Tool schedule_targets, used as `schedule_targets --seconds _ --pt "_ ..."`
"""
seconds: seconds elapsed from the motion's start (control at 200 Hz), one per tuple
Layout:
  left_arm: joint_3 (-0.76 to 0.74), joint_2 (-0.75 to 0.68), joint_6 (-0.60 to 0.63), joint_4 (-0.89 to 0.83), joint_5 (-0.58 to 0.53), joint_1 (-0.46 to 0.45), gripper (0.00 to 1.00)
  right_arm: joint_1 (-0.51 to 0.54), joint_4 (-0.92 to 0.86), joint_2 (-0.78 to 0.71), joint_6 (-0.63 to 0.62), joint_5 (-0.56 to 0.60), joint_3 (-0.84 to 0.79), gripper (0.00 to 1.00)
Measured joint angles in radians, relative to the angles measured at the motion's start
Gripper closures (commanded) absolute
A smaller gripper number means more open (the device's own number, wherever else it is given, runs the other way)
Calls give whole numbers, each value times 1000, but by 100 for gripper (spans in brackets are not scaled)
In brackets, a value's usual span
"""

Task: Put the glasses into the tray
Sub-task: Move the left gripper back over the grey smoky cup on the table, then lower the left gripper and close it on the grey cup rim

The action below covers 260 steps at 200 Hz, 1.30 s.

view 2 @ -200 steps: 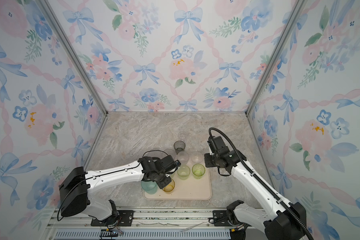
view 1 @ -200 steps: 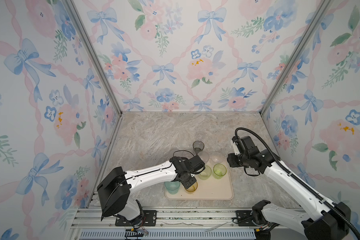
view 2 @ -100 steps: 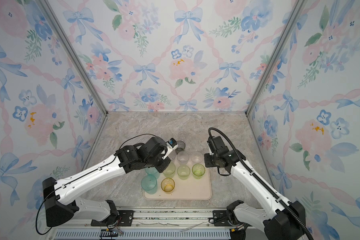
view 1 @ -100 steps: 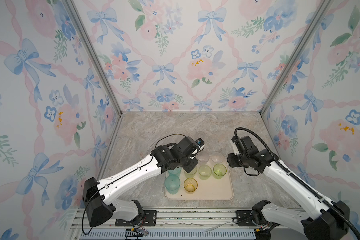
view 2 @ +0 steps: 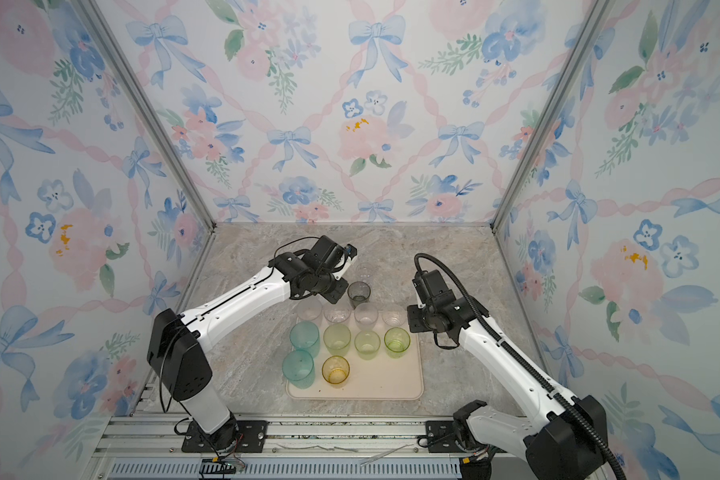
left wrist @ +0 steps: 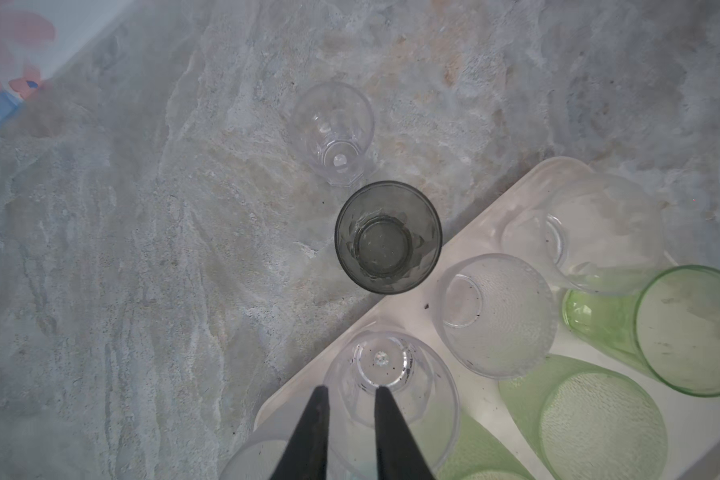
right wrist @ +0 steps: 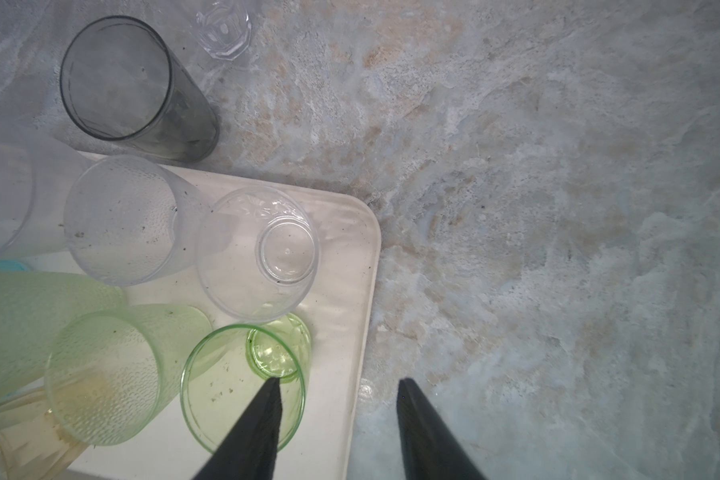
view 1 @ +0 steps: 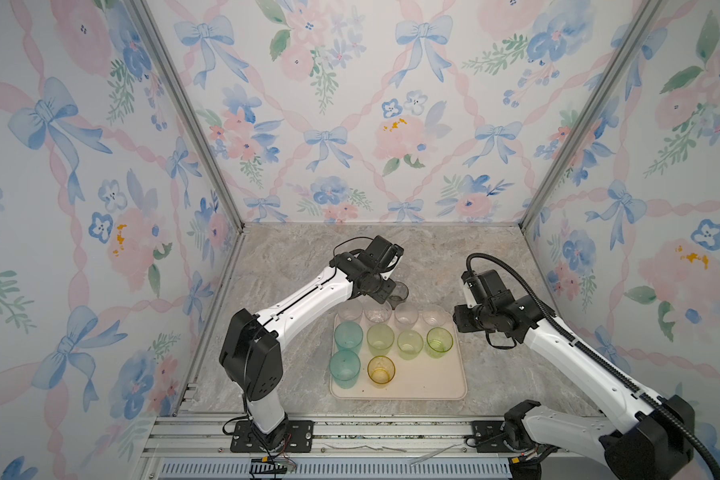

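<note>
Top views: cream rectangular low-rimmed tray (view 1: pixel 429 384) carries ten tumblers (view 1: pixel 381 370); smoky grey translucent tumbler (view 2: pixel 358 294) stands on marble tabletop (view 2: pixel 391 249) just outside its rim, beside left gripper (view 2: pixel 341 294).
Left wrist: jaws slightly apart, empty; small clear faceted tumbler (left wrist: pixel 333 129) ahead, beyond the grey one, bare stone around.
Right wrist: right gripper (right wrist: pixel 337 380) jaws well apart, empty, above the tray's corner rim; bare marble ahead.

Grey glass (view 1: pixel 400 291): in a top view we see only its right part; the left gripper (left wrist: pixel 351 390) covers the rest.
Small clear glass (right wrist: pixel 223 31): cut by the right wrist view's edge.
Amber glass (right wrist: pixel 13 432): we see only a blurred corner there.
Teal glass (right wrist: pixel 1 265): a sliver at that edge.
Right gripper (right wrist: pixel 337 386): in both top views we cannot see its fingers.
Tray (left wrist: pixel 400 320): its near part runs out of the left wrist view.
</note>
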Motion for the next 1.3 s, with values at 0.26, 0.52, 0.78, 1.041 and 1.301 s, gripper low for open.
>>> schedule_targets --seconds 0.26,0.52,0.78,1.041,1.301 --pt "59 107 14 31 72 48 77 -22 34 50 -16 -6 17 51" --pt "150 214 23 53 139 70 78 -43 53 95 -27 -20 26 51" --pt "175 277 27 55 162 78 79 -69 64 97 -38 -30 27 51" --pt "187 310 35 55 175 78 80 -83 72 106 -39 -42 27 51" --pt "223 340 49 56 174 78 80 -91 76 109 -42 -49 27 51"
